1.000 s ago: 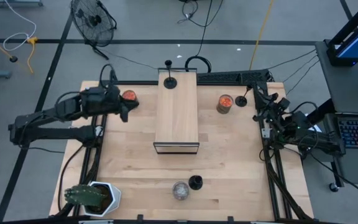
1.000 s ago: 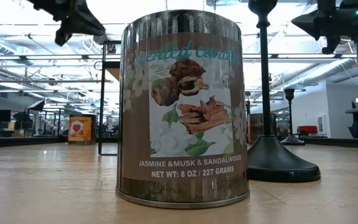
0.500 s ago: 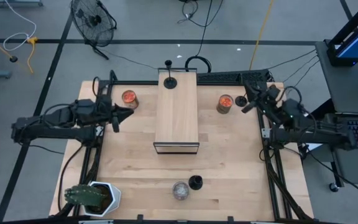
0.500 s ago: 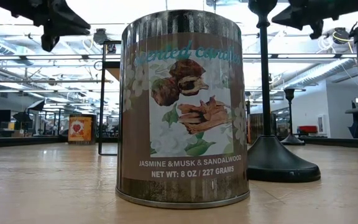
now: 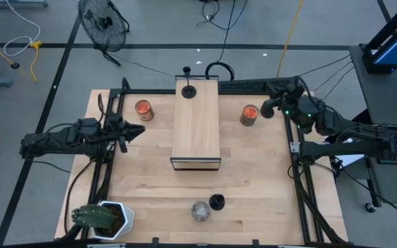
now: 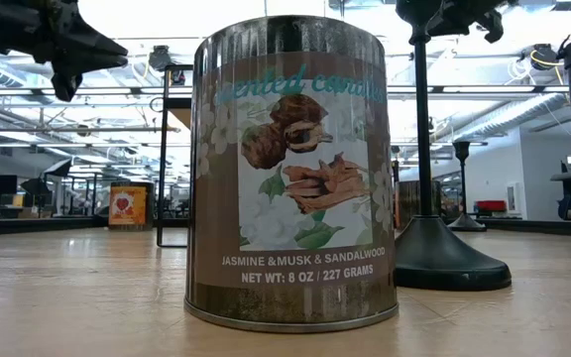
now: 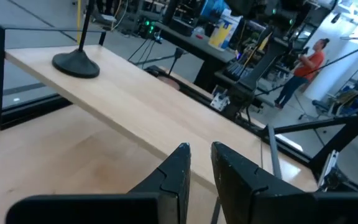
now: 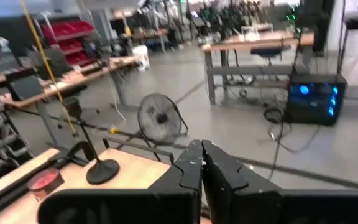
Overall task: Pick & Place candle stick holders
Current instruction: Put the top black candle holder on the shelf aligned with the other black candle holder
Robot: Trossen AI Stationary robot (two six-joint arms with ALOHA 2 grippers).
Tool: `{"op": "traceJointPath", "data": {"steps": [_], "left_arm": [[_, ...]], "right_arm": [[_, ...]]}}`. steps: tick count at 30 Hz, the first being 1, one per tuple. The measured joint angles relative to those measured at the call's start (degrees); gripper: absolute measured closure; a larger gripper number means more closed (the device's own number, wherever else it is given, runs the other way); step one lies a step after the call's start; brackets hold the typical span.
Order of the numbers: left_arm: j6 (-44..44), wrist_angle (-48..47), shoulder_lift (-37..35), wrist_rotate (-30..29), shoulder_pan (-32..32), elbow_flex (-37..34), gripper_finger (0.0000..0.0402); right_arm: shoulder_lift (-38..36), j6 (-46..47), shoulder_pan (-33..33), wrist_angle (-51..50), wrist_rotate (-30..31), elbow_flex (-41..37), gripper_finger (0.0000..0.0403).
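On table (image 5: 253, 179): three candle stick holders (image 5: 188, 90), three tins (image 5: 143, 108) — left gripper (image 5: 138, 129) parted, right gripper (image 5: 266, 108) closed.

The wooden table (image 5: 253, 186) carries a raised wooden shelf (image 5: 197, 131), two orange-topped tins (image 5: 143, 109), a plant pot (image 5: 109, 219) and candle stick holders (image 5: 216, 202).

One camera hangs overhead, looking straight down on the whole pale wooden table (image 5: 253, 179). Another sits at table-top height, very near a tall printed metal candle tin (image 6: 293, 169), facing level into the room. The left wrist camera looks forward past its own dark fingers (image 7: 176, 171) across the raised light wooden platform (image 7: 148, 102), which the overhead view shares. The right wrist camera looks beyond its fingers (image 8: 194, 165) toward a round floor fan (image 8: 159, 116), probably the one seen from overhead.
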Motion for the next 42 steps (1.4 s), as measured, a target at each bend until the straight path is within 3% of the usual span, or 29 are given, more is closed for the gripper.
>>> {"op": "traceJointPath", "data": {"steps": [11,17,21,28,42], "left_arm": [[-0.9,-4.4,-6.2,1.2,-0.1,-3.2,0.033],[-1.4,-6.7,-6.3,1.6,-0.1,-3.2,0.033],[-3.0,-8.4,-6.3,1.6,-0.1,-3.2,0.033],[-4.2,-9.3,-6.3,1.7,-0.1,-3.2,0.033],[-4.1,-9.3,-6.3,1.6,-0.1,-3.2,0.033]], "right_arm": [[9.9,15.4,-5.6,-25.6,-0.2,13.4,0.0403],[14.9,24.0,-13.4,-39.5,-11.4,18.1,0.0403],[18.3,25.0,-18.4,-47.1,-17.7,20.3,0.0403],[21.1,18.3,-25.6,-48.3,-28.4,21.8,0.0403],[20.8,10.0,-34.4,-50.0,-31.4,21.8,0.0403]]}}
